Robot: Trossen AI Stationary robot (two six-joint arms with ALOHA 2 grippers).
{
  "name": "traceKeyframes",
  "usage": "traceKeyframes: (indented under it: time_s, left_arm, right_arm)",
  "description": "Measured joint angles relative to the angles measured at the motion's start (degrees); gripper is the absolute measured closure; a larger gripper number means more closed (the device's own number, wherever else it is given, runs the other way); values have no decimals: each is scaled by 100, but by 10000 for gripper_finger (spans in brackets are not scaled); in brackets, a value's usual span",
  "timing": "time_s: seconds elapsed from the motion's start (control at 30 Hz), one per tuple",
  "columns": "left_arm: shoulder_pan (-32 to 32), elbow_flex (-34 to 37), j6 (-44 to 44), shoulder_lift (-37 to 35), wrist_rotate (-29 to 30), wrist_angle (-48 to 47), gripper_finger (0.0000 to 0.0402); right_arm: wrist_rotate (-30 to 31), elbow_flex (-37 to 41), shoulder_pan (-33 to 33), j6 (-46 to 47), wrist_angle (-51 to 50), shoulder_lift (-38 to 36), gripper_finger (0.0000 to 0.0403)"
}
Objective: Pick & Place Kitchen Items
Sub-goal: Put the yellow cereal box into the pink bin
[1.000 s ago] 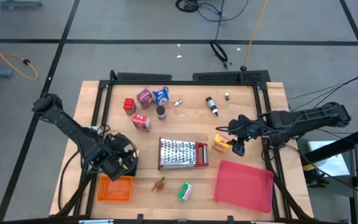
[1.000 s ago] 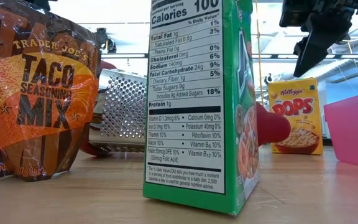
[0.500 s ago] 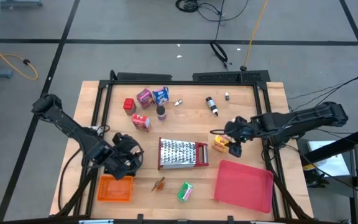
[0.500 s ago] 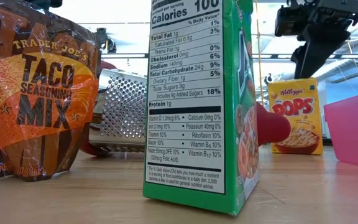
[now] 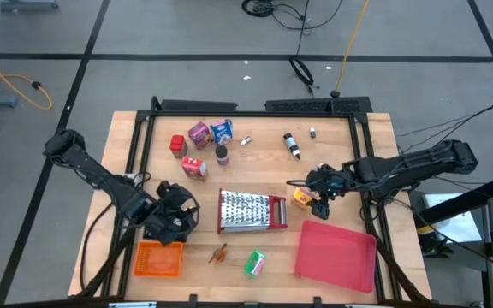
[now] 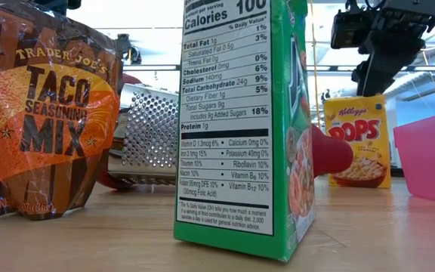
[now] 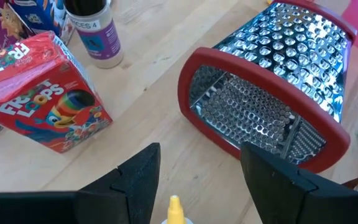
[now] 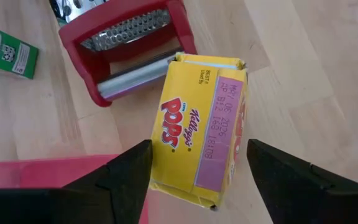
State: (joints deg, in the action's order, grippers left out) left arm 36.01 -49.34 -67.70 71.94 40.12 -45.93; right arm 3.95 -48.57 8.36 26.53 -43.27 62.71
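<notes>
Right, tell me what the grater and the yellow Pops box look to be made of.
Grater: shiny perforated metal, likely steel, mirror glints on the holes; its red end frame looks like smooth moulded plastic. Yellow Pops box: printed cardboard with a slight sheen, folded edges and flaps showing. It stands below the open fingers of the right gripper.

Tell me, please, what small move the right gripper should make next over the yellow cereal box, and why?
Probably lower straight down. The right gripper is open, with a finger on either side of the yellow cereal box, and it hangs above the box rather than around it. Coming down should put the box between the fingers before they close.
</notes>
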Motion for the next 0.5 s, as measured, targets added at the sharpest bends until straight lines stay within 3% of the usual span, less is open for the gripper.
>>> traceKeyframes:
  time_s: [0.5]
  left_arm:
    - [0,0,39,0,4,-4,176]
  right_arm:
    - [42,21,-57,-64,108,-216,144]
